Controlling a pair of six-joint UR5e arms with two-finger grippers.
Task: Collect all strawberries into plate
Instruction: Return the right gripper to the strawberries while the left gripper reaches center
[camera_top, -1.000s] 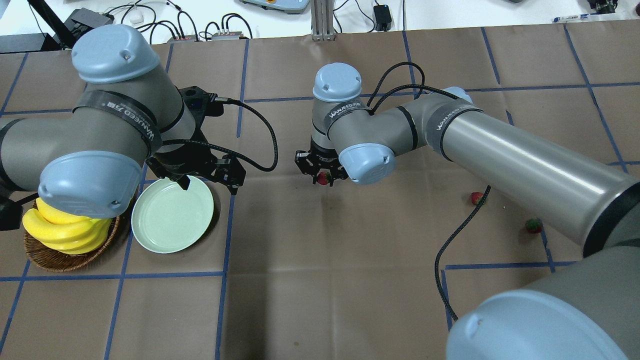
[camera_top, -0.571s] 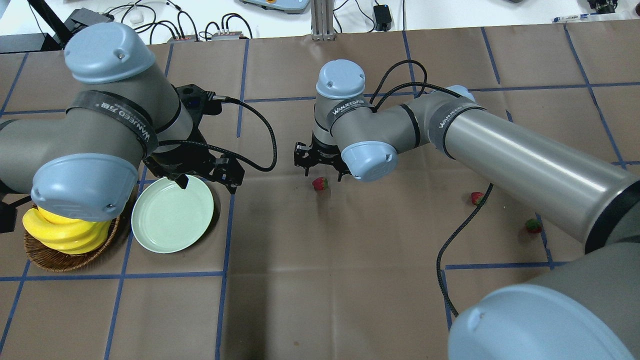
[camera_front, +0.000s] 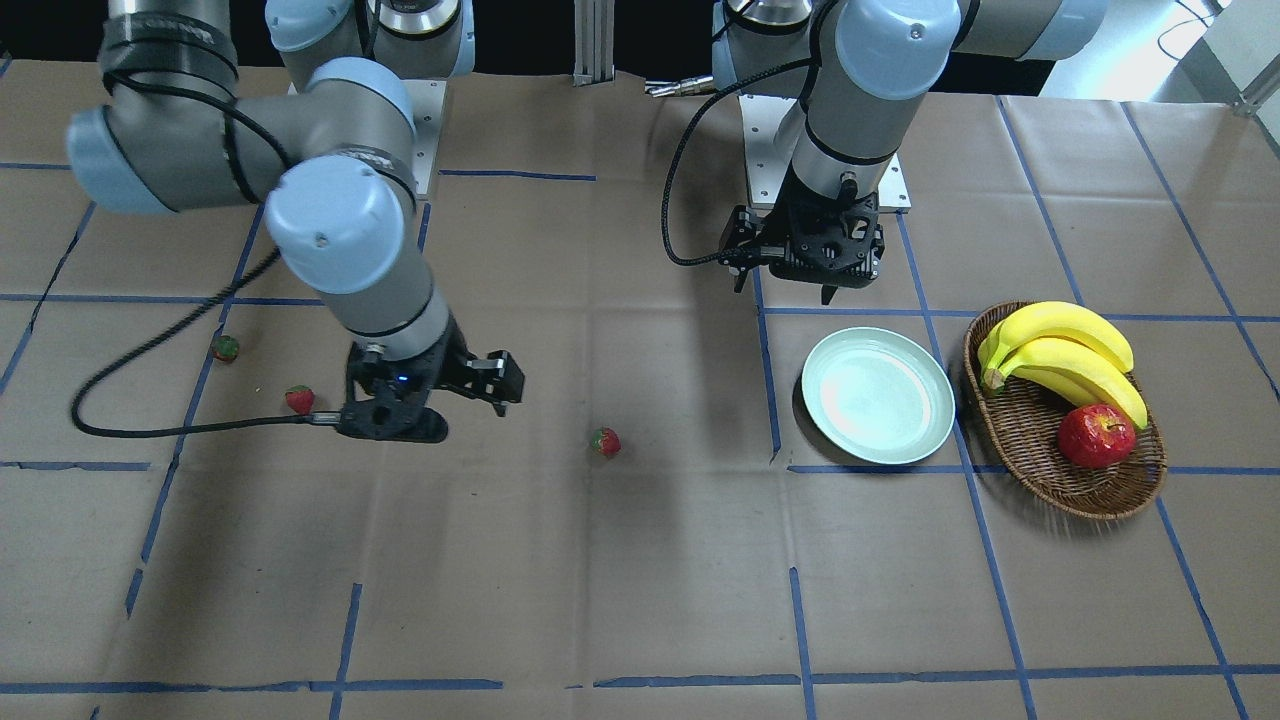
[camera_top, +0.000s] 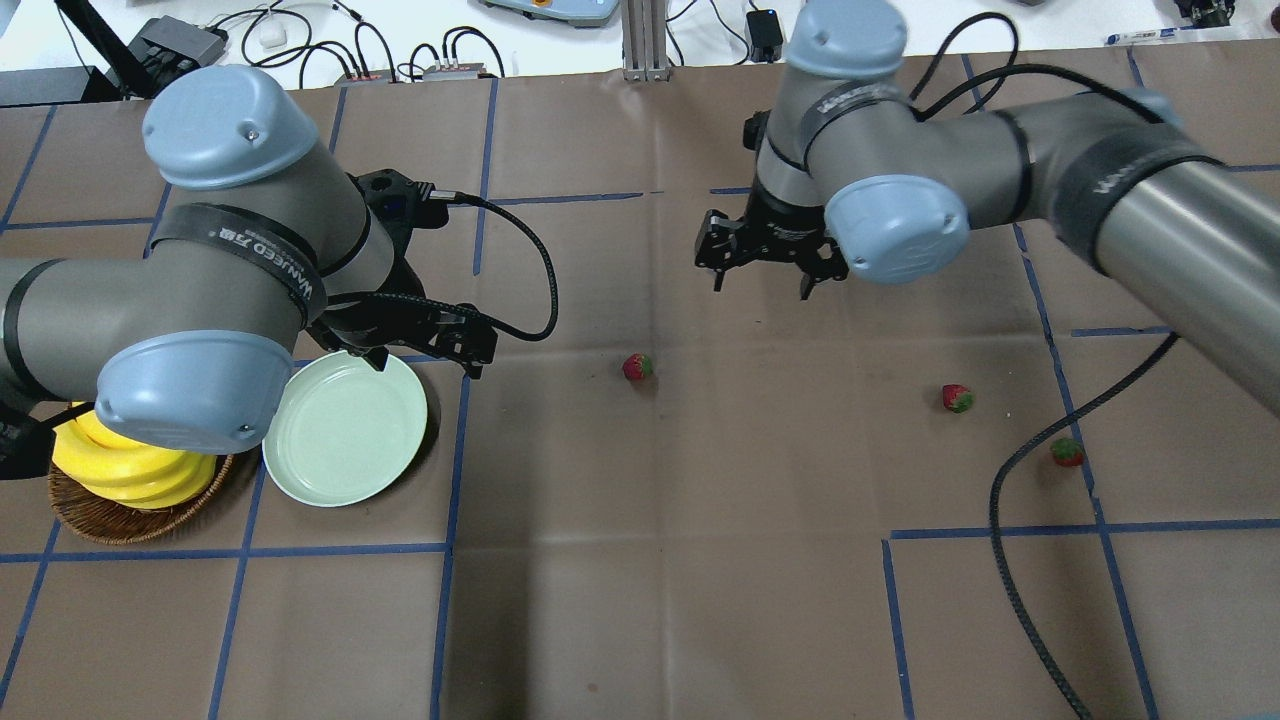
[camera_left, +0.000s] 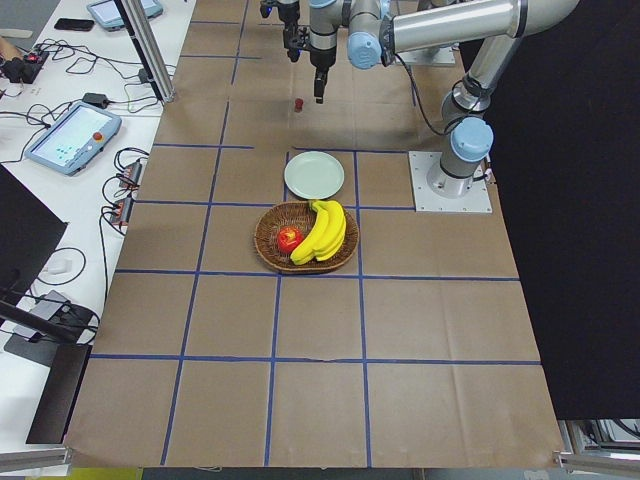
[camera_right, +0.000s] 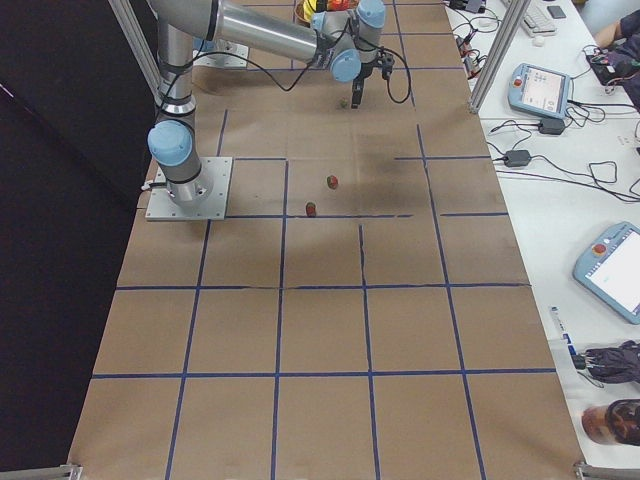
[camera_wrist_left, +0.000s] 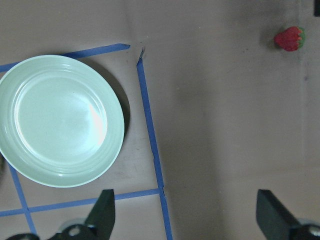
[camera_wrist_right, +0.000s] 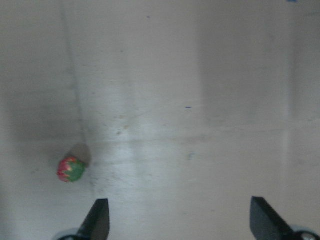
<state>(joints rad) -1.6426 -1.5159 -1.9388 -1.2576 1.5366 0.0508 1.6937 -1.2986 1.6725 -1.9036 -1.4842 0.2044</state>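
Note:
Three small red strawberries lie on the brown table: one in the middle (camera_top: 637, 367) (camera_front: 604, 441), two on the right (camera_top: 957, 398) (camera_top: 1067, 452). The pale green plate (camera_top: 345, 428) (camera_front: 877, 395) sits empty at the left. My left gripper (camera_top: 425, 362) is open and empty, hovering at the plate's far edge; its wrist view shows the plate (camera_wrist_left: 60, 120) and the middle strawberry (camera_wrist_left: 290, 38). My right gripper (camera_top: 760, 287) is open and empty, raised above the table beyond and right of the middle strawberry. One strawberry (camera_wrist_right: 71, 169) shows in the right wrist view.
A brown wicker basket (camera_top: 130, 520) with yellow bananas (camera_top: 120, 465) and a red apple (camera_front: 1096, 436) stands left of the plate. A black cable (camera_top: 1010, 520) hangs from the right arm close to the two right strawberries.
My right gripper, which was down around the middle strawberry, has left it on the table and risen away to the far right. The left arm shifted only slightly.

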